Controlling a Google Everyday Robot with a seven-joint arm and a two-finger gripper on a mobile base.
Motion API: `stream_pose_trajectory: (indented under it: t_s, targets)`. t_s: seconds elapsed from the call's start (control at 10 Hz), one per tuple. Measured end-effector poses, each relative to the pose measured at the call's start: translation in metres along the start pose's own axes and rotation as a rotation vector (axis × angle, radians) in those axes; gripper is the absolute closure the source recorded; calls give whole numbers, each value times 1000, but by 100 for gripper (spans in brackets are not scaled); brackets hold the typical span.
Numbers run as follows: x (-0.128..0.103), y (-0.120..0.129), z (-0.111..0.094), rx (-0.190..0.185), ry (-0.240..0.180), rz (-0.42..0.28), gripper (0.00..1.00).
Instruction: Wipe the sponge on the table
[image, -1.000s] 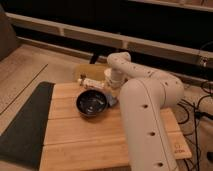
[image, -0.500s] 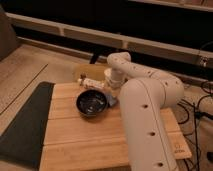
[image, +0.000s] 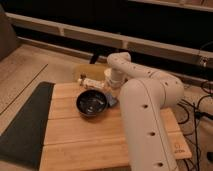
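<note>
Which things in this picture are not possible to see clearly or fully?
- Camera view: the gripper, low beside the dark bowl, is mostly hidden by the arm.
- The sponge: it cannot be clearly made out beside the bowl.
- The table: its right side is covered by the arm.

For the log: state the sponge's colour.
The sponge is white, camera view; the gripper is at it, beside the dark bowl.

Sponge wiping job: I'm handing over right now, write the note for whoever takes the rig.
Gripper: low at the table's far side, right over the sponge; its hold cannot be seen.
Sponge: by the bowl, cannot be clearly made out in view.
Done: arm is at the sponge.
Left: confirm the hold, then wipe along the bare planks, probably avoiding the bowl.
</note>
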Motion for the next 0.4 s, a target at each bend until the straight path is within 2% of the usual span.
stream_pose_trajectory:
  t_s: [0.1,0.2,0.4]
  targets:
    - [0,0,0,0,0,0,25]
    - [0,0,0,0,0,0,20]
    - [0,0,0,0,0,0,20]
